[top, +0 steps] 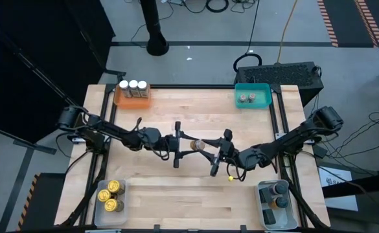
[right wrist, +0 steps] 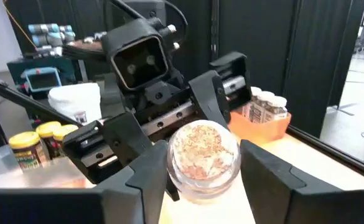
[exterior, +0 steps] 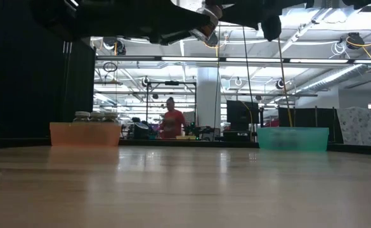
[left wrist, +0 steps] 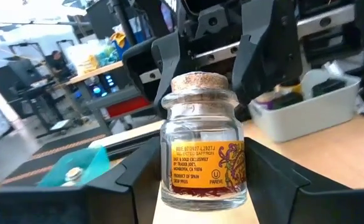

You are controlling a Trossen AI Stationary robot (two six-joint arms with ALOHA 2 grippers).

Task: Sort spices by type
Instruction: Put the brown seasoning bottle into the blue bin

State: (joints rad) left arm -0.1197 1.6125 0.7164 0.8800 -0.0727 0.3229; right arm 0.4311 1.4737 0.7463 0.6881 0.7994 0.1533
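A small clear glass spice jar (left wrist: 201, 155) with a cork stopper, a yellow label and red threads inside hangs in the air over the table's middle (top: 199, 145). It is tilted, with the cork up and toward the right arm. My left gripper (left wrist: 200, 202) comes from the table's left and is shut on the jar's body. My right gripper (right wrist: 203, 190) faces it from the right. It is open, with its fingers on either side of the cork end (right wrist: 203, 152), apart from it as far as I can see. My left gripper pinches the jar's glass body (left wrist: 167, 180) between its two fingers, one on each side, toward the base end. The fingers reach in level from the table's left. The jar is lifted clear of the table, held tilted.
An orange tray (top: 121, 100) at the far left holds three white-topped jars. A teal tray (top: 262, 98) at the far right holds two grey-lidded ones. A clear tray (top: 100, 210) at the near left holds yellow jars, and another (top: 265, 213) at the near right holds dark ones.
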